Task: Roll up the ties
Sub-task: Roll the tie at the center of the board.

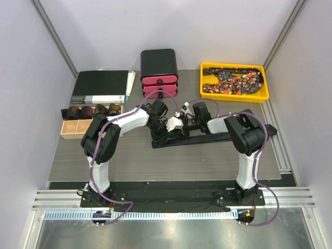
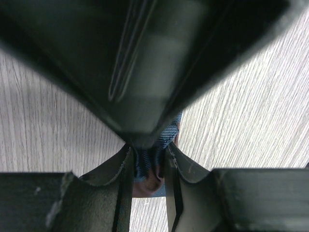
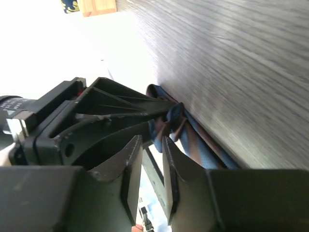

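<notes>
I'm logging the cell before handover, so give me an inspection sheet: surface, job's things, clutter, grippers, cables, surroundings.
Surface: grey wood-grain table, no spill seen.
Job's things: long dark blue necktie lies stretched out between the arms; speckled ties are heaped in a yellow plastic tray; rolled ties sit in a wooden compartment box.
Clutter: black binder; black-and-pink drawer unit.
Grippers: left gripper is shut on the necktie's folded end; right gripper is slightly open with nothing between its fingers.
Cables: purple cables run along both arms.
Surroundings: pale enclosure walls; aluminium rail at the near edge.
</notes>
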Controlling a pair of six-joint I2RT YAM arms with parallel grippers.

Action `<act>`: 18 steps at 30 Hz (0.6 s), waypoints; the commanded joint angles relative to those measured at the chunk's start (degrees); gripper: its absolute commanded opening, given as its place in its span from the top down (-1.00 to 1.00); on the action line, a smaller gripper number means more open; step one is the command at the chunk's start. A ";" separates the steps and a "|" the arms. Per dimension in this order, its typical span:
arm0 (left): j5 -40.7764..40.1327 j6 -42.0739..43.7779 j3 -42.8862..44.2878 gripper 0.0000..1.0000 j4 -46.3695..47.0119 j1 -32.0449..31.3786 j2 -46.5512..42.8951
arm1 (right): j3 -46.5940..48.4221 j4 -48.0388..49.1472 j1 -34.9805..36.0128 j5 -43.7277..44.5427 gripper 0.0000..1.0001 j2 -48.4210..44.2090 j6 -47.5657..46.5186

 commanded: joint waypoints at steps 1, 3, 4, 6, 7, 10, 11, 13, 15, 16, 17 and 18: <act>-2.45 0.41 -0.14 0.42 -1.65 -0.62 1.15 | 0.08 4.65 1.35 -1.19 0.40 -0.38 2.43; -2.62 0.23 -0.05 0.41 -1.65 -0.62 1.41 | 0.52 2.73 1.79 -0.67 0.38 -0.20 0.69; -2.80 0.14 0.04 0.41 -1.65 -0.71 1.50 | 0.78 1.33 2.05 -0.31 0.38 0.06 -0.46; -3.15 0.32 0.04 0.40 -1.56 -0.71 1.33 | 1.57 -2.70 2.32 0.39 0.38 0.06 -2.83; -3.41 0.32 -0.14 0.39 -1.39 -0.71 1.24 | 1.83 -3.86 2.49 1.00 0.38 0.50 -4.76; -3.94 0.85 -0.40 0.39 -1.47 -0.71 0.80 | 2.19 -6.07 2.49 1.10 0.42 1.46 -6.18; -4.64 0.93 -0.23 0.39 -1.47 -0.71 0.71 | 2.19 -5.98 2.49 1.18 0.46 1.82 -6.19; -4.91 1.46 -0.14 0.38 -1.74 -0.71 0.71 | 2.19 -5.63 2.58 1.10 0.55 1.99 -5.92; -5.61 1.46 -0.05 0.39 -1.74 -0.71 0.71 | 2.45 -5.63 2.76 0.66 0.55 2.43 -5.83; -5.61 1.55 0.21 0.39 -1.74 -0.71 0.97 | 2.80 -6.24 2.67 0.48 0.47 2.52 -6.18; -5.44 1.55 0.39 0.39 -1.82 -0.71 1.06 | 2.89 -7.55 2.67 0.83 0.43 2.35 -7.23; -5.44 1.72 0.39 0.38 -1.91 -0.71 1.06 | 2.98 -7.91 2.67 1.01 0.41 2.17 -7.85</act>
